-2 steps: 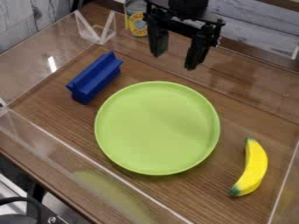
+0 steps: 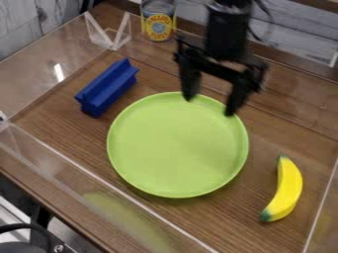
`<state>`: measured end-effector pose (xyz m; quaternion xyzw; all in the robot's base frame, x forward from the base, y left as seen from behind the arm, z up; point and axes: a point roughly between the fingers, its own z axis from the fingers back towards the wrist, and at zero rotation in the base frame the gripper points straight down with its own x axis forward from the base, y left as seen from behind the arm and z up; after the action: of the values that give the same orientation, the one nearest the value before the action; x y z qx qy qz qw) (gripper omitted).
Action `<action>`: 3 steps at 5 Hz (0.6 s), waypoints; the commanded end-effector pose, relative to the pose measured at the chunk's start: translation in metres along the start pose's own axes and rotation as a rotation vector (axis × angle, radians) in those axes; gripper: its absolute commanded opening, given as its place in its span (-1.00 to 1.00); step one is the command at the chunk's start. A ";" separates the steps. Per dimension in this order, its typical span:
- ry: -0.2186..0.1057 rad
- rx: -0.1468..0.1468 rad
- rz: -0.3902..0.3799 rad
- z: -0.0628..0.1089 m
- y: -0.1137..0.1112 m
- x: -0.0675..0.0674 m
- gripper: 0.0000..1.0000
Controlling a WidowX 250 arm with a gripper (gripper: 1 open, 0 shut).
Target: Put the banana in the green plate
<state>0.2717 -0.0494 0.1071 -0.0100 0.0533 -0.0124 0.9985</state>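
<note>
While the banana point(image 2: 282, 190) lies untouched on the wooden bench point(image 2: 79, 148) just right of the green plate point(image 2: 177, 144), the gripper point(image 2: 218, 96) hangs over the plate's far rim with jaws spread wide and empty, probably readied for a grasp. Its long axis runs near-to-far, slightly slanted, the curve bulging rightward.

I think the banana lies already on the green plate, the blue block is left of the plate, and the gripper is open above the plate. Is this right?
Not quite. In the camera view the banana lies on the wooden table, right of the green plate, not on it. The rest holds: the blue block is left of the plate and the gripper is open above the plate's far rim.
</note>
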 end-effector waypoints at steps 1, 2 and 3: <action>-0.104 -0.016 -0.007 0.014 -0.033 -0.003 1.00; -0.134 -0.031 -0.021 0.004 -0.057 -0.003 1.00; -0.152 -0.043 -0.020 -0.003 -0.069 -0.002 1.00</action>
<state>0.2650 -0.1168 0.0966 -0.0264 -0.0072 -0.0193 0.9994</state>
